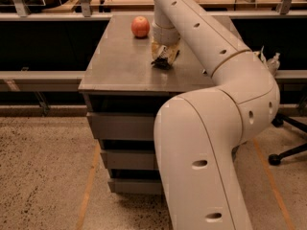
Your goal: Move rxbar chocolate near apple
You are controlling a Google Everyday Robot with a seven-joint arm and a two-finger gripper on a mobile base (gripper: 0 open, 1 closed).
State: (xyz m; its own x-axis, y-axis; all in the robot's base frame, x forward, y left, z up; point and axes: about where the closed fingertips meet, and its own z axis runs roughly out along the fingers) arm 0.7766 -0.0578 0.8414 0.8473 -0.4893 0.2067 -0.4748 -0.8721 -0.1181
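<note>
Gripper (165, 57) clamps the rxbar chocolate (161, 64) at its tip — apple (140, 26) sits near, apart.

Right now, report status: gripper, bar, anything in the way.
Gripper down at table, shut on rxbar chocolate. Apple apart from it, farther back on table. Nothing between them.
</note>
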